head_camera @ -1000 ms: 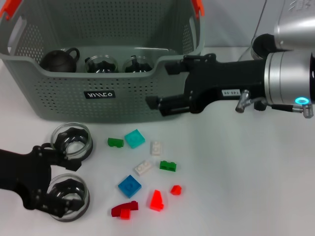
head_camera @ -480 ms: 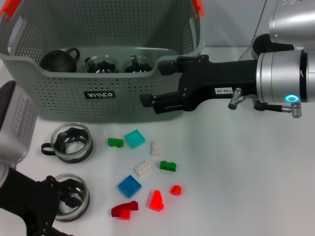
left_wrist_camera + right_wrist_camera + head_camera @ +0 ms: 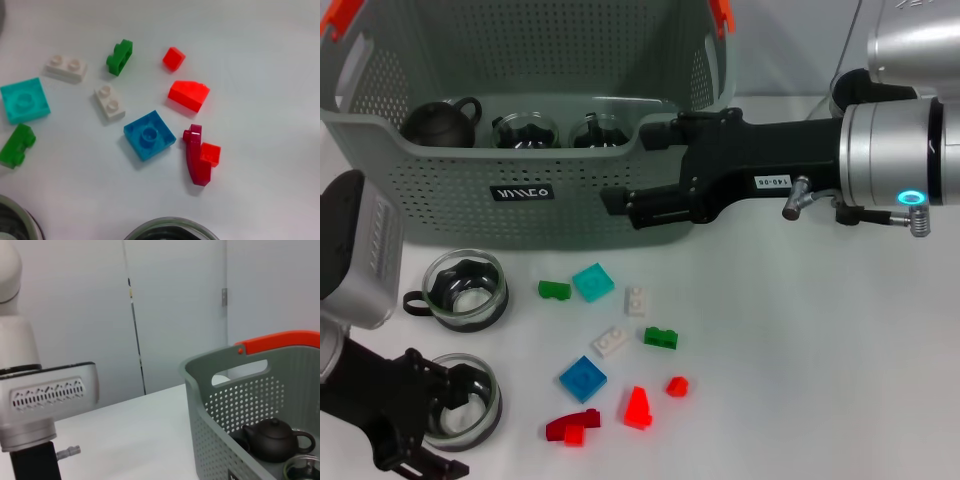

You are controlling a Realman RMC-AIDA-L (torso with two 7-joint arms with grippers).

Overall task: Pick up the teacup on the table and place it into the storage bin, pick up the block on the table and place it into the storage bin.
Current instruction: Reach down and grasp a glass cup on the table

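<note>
Two glass teacups stand on the white table in front of the storage bin (image 3: 450, 205): one farther back (image 3: 467, 290) and one near the front edge (image 3: 463, 403). My left gripper (image 3: 438, 420) is low at the front left, open, with one black finger inside the near teacup and the other outside it. The left wrist view shows mostly the blocks, with only the cups' rims at its bottom edge. Several small blocks lie to the right, among them a blue one (image 3: 583, 379) (image 3: 149, 135), a teal one (image 3: 593, 282) and a red one (image 3: 638, 407). My right gripper (image 3: 632, 168) hangs open and empty at the bin's near wall.
Inside the bin sit a dark teapot (image 3: 438, 122) (image 3: 272, 440) and two glass cups (image 3: 525, 131). Orange handle clips (image 3: 720, 12) top the bin's ends. Green (image 3: 554, 290), white (image 3: 611, 341) and dark red (image 3: 573, 427) blocks lie among the others.
My left gripper has come down at the near cup. The right gripper has slid a little left along the bin.
</note>
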